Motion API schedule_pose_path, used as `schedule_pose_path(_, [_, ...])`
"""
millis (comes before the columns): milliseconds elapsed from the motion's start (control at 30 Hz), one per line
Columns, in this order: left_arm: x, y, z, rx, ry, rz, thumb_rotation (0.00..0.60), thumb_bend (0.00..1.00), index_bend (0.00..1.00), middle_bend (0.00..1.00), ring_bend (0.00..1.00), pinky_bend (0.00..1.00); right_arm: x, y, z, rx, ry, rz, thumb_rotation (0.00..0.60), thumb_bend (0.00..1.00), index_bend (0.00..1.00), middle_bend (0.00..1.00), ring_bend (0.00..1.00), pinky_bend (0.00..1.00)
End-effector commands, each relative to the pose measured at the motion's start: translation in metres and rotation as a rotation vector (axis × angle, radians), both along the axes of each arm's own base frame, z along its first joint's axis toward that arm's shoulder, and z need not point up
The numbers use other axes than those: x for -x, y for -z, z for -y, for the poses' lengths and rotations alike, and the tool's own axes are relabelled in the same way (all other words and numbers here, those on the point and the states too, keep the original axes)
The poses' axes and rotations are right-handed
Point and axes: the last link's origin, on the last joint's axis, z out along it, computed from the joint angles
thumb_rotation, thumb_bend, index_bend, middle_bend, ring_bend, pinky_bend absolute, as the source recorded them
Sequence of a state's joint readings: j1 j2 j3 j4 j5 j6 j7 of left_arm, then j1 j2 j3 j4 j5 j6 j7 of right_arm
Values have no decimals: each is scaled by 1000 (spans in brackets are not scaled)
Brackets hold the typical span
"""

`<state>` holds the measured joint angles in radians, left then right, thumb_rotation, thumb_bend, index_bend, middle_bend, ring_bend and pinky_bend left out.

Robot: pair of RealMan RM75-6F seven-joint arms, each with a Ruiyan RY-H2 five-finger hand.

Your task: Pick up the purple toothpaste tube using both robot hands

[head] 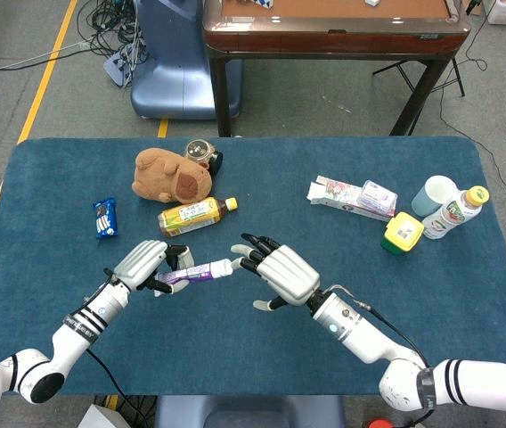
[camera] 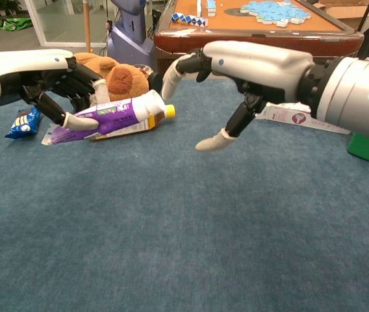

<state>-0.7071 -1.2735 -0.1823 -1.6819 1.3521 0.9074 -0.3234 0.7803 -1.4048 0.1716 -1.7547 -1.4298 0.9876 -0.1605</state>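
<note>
The purple toothpaste tube [head: 196, 271] is held off the blue tablecloth, its white cap pointing right and tilted slightly up in the chest view. My left hand [head: 141, 262] grips the tube [camera: 115, 117] around its flat rear half, fingers curled over it and thumb under it. My right hand [head: 281, 273] hovers just right of the cap with its fingers spread and nothing in it. Its fingertips [camera: 169, 80] stand close by the cap; whether they touch it I cannot tell. The left hand [camera: 39, 75] shows at the chest view's left, the right hand [camera: 262, 62] at its upper right.
Behind the hands lie a yellow tea bottle [head: 194, 214], a brown plush animal [head: 171, 175] and a blue snack packet [head: 104, 217]. At the right are a toothpaste box [head: 351, 196], a green-yellow container [head: 402, 232], a cup [head: 434, 193] and a small bottle [head: 458, 212].
</note>
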Motion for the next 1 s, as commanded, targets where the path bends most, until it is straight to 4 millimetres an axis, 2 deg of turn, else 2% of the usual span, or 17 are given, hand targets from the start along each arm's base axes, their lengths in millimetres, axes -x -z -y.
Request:
schedule_pose_path(33, [3, -1, 7, -20, 17, 19, 600, 574, 660, 720, 538, 447, -4, -25, 1, -47, 50, 159, 600, 52, 270, 164, 51, 157])
schedule_pose_path(133, [1, 0, 12, -29, 33, 43, 600, 574, 655, 727, 548, 462, -10, -31, 2, -115, 92, 269, 600, 49, 169, 124, 43, 116])
schedule_pose_path(267, [-5, 1, 16, -33, 56, 64, 600, 574, 653, 737, 556, 480, -16, -30, 4, -209, 139, 375, 600, 7, 5, 16, 0, 16])
schedule_pose_path(533, [-20, 4, 15, -39, 72, 113, 600, 575, 666, 748, 563, 486, -27, -17, 7, -316, 197, 510, 582, 0, 0, 0, 0, 0])
schedule_pose_path(1000, [-28, 7, 8, -55, 56, 126, 600, 575, 669, 748, 562, 486, -41, 9, 14, -336, 223, 570, 577, 0, 0, 0, 0, 0])
